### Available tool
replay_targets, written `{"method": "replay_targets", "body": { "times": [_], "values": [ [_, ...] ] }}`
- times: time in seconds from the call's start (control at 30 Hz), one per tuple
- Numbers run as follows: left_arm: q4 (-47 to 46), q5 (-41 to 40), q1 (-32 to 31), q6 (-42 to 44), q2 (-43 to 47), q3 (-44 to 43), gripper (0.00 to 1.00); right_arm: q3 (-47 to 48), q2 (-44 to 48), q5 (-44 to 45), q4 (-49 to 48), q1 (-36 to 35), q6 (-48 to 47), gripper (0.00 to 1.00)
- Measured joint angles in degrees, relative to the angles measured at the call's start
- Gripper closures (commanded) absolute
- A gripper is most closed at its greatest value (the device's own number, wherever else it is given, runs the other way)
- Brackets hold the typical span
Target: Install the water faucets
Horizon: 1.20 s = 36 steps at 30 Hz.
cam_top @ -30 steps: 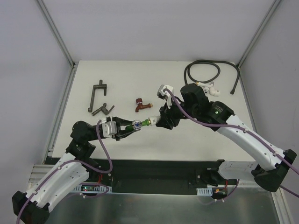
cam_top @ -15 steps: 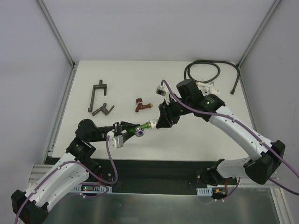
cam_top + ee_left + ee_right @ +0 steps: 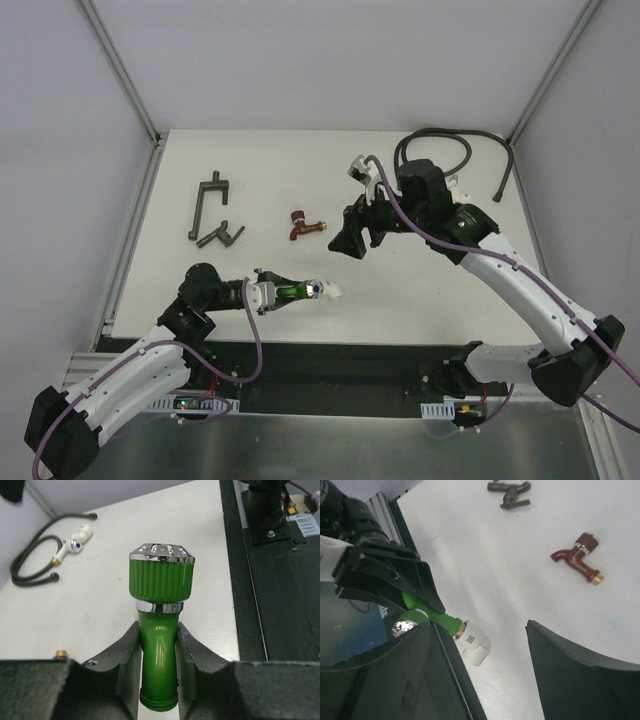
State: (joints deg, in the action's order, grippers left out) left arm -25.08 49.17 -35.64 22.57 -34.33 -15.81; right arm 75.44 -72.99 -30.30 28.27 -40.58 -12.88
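One green faucet [image 3: 160,595], threaded end hidden

The left claw [image 3: 276,293] grips the green faucet [image 3: 293,291] near the front edge of the bench [image 3: 420,290], with a white fitting [image 3: 331,291] on the faucet's outer tip. The right claw [image 3: 347,243] hangs apart from it, holding nothing, just beside the dark red faucet [image 3: 305,225] lying on the bench.

The top camera looks steeply down from behind the arm bases over the whole table [image 3: 300,170]. Both wrist cameras sit nearer: the left almost against the green faucet [image 3: 159,630], the right higher, facing down. All three share that faucet.
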Motion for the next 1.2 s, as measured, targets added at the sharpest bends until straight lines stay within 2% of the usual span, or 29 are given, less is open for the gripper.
{"method": "replay_targets", "body": {
  "times": [0.2,0.33,0.4,0.53,0.63,0.93,1.2],
  "values": [
    [-7.48,-9.49,0.0,-14.91,-0.72,2.82,1.0,-6.16,8.11,3.1,-8.41,0.83,-2.36,0.1],
    [-13.49,-18.95,0.13,-26.69,-0.85,5.07,1.0,-15.08,13.75,3.37,-15.96,0.85,-5.42,0.0],
    [-15.17,-24.59,0.63,-33.48,-0.72,6.38,1.0,-20.24,15.54,3.02,-20.52,0.85,-7.17,0.04],
    [-16.26,-33.46,1.88,-46.69,0.42,7.54,1.0,-29.99,16.65,2.32,-29.46,0.85,-10.16,0.04],
    [-16.28,-38.47,2.38,-57.07,1.95,7.65,1.0,-33.42,16.33,1.27,-32.79,0.85,-12.0,0.04],
    [-18.99,-44.48,2.38,-81.64,2.84,8.37,1.0,-33.68,13.38,-1.14,-42.84,0.85,-14.99,0.04],
    [-20.17,-43.12,2.38,-94.18,1.57,8.17,1.0,-33.68,13.03,-4.81,-50.64,0.85,-15.26,0.04]
  ]
}}
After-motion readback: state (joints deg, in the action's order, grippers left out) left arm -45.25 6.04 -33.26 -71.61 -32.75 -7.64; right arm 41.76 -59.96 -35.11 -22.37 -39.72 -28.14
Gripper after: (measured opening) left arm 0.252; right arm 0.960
